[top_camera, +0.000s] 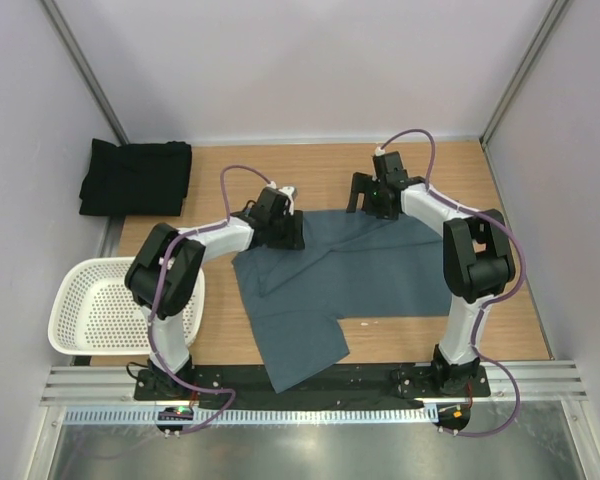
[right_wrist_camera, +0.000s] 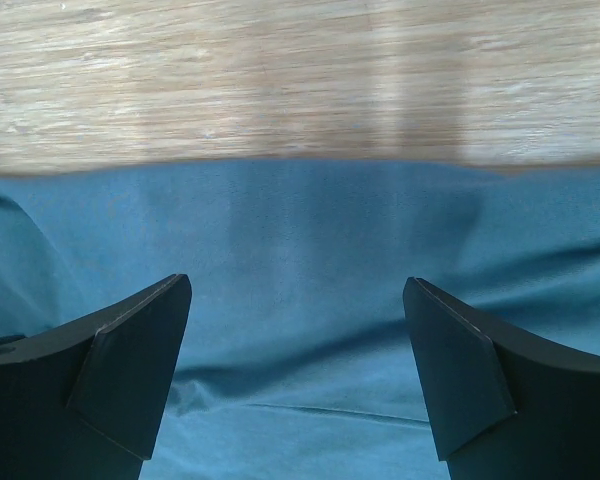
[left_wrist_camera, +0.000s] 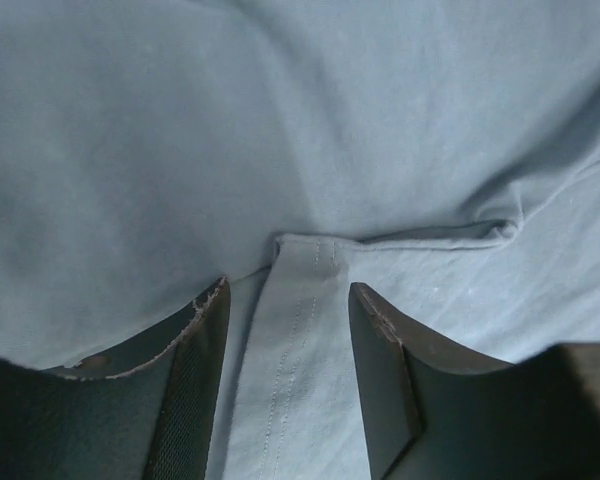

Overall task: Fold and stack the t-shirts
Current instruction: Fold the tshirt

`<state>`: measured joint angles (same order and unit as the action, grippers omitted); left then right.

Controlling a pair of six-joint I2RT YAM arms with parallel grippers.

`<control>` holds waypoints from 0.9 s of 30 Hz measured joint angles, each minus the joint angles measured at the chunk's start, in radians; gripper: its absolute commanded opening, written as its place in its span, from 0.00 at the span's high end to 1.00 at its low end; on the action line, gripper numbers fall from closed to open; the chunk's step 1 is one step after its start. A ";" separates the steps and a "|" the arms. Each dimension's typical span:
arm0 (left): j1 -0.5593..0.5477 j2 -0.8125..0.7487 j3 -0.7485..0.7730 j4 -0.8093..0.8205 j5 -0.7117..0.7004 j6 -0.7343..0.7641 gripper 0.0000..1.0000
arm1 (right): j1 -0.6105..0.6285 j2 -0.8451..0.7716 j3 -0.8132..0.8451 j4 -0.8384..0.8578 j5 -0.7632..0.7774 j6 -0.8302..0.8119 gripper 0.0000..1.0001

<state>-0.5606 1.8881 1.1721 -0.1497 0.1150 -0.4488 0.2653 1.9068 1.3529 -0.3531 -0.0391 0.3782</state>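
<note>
The slate blue-grey t-shirt [top_camera: 350, 275] lies spread and partly folded over the middle of the wooden table, one part hanging toward the near edge. The black t-shirt [top_camera: 135, 178] lies folded at the back left corner. My left gripper [top_camera: 288, 235] is down on the blue-grey shirt's far left edge. In the left wrist view it [left_wrist_camera: 289, 285] is open, with a stitched hem strip [left_wrist_camera: 298, 340] lying between the fingers. My right gripper [top_camera: 372, 203] is at the shirt's far edge. In the right wrist view it [right_wrist_camera: 296, 282] is wide open over the cloth [right_wrist_camera: 300, 230].
A white perforated basket [top_camera: 80, 300] stands off the table's left near corner beside the left arm. Bare wood [right_wrist_camera: 280, 80] shows just beyond the shirt's far edge. Grey walls close in the back and both sides.
</note>
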 measured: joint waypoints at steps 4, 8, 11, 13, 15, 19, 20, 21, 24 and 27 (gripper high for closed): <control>0.000 -0.003 -0.040 0.053 0.026 -0.010 0.55 | 0.005 0.003 0.000 0.000 0.007 0.007 0.07; 0.000 -0.003 -0.051 0.075 0.046 -0.016 0.65 | 0.002 0.013 0.008 -0.002 0.013 0.013 0.07; 0.000 -0.003 -0.056 0.088 0.066 -0.020 0.77 | 0.000 0.039 0.030 -0.005 0.017 0.014 0.07; 0.000 -0.004 -0.057 0.093 0.074 -0.019 0.81 | 0.000 0.057 0.042 -0.007 0.018 0.014 0.07; 0.000 -0.007 -0.061 0.097 0.080 -0.020 0.85 | 0.000 0.071 0.051 -0.009 0.019 0.014 0.07; -0.007 -0.056 -0.099 0.101 0.084 -0.019 0.91 | 0.000 0.095 0.062 -0.014 0.032 0.014 0.08; -0.011 -0.077 -0.113 0.101 0.087 -0.015 0.92 | 0.000 0.097 0.063 -0.014 0.037 0.014 0.08; -0.018 -0.099 -0.126 0.102 0.088 -0.011 0.93 | 0.000 0.099 0.063 -0.015 0.038 0.014 0.08; -0.050 -0.162 -0.166 0.104 0.095 0.010 0.94 | 0.000 0.103 0.065 -0.016 0.045 0.013 0.08; -0.090 -0.193 -0.193 0.109 0.100 0.026 0.95 | 0.000 0.103 0.065 -0.018 0.050 0.013 0.08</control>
<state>-0.6502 1.6947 0.9794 -0.0406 0.2146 -0.4232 0.2657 2.0094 1.4178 -0.3714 0.0113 0.3916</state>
